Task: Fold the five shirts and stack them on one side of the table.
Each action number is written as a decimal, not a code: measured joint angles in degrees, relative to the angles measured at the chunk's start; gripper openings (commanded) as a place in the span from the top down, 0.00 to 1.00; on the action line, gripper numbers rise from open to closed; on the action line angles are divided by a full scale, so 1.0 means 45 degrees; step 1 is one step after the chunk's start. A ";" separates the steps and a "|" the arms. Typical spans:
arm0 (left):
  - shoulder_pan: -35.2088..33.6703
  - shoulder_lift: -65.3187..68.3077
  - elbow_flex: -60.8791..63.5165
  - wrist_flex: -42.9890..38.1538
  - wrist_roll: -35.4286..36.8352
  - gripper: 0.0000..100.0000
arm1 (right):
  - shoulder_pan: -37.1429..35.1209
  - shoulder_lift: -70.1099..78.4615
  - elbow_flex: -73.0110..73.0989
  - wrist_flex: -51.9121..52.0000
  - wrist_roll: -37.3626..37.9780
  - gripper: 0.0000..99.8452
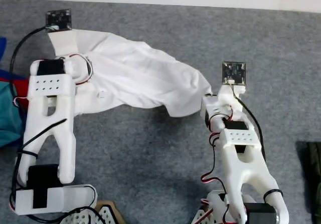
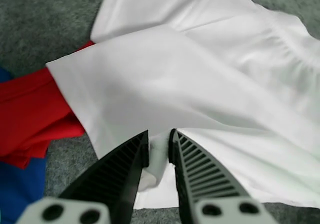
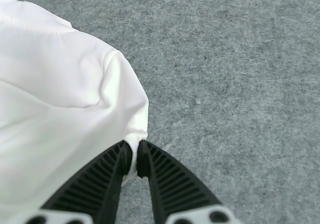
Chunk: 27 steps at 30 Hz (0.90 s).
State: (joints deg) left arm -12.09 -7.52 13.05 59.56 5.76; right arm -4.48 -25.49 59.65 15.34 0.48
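A white shirt (image 1: 135, 76) hangs stretched across the grey table between both arms. At the shirt's left part my left gripper (image 2: 159, 149) is shut on a fold of the white shirt (image 2: 200, 83). My right gripper (image 3: 133, 156) is shut on the edge of the white shirt (image 3: 55, 98) at its right end, near the table's middle right (image 1: 208, 101). A red shirt (image 2: 30, 114) and a blue one (image 2: 20, 189) lie under and beside the white cloth at the left.
A pile of red, blue and teal shirts (image 1: 7, 108) lies at the table's left edge. Something dark (image 1: 313, 174) sits at the right edge. Grey felt (image 1: 150, 154) covers the table in front of the shirt.
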 measured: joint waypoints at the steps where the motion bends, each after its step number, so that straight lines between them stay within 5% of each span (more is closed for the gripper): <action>1: -0.0059 0.0059 0.0000 0.0000 0.0059 0.91 | 0.0000 0.0000 0.0000 0.0000 0.0000 0.99; 7: -0.0391 0.0078 0.0977 -0.0332 0.0098 0.90 | 0.0000 0.0000 0.0000 0.0000 0.0000 0.99; 15: -0.1621 0.0078 0.1719 -0.0664 -0.0117 0.65 | -0.0020 0.0000 0.0000 0.0000 0.0195 0.99; 22: -0.2442 0.0078 0.1602 -0.0625 0.0332 0.67 | -0.0020 0.0000 0.0000 0.0000 0.0234 0.99; 27: -0.2579 -0.0176 0.1035 0.1094 0.0332 0.67 | -0.0078 0.0000 0.0000 0.0000 0.0234 0.99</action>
State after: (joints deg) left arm -23.69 -8.31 17.71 64.48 7.25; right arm -4.84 -25.49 59.65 15.34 1.54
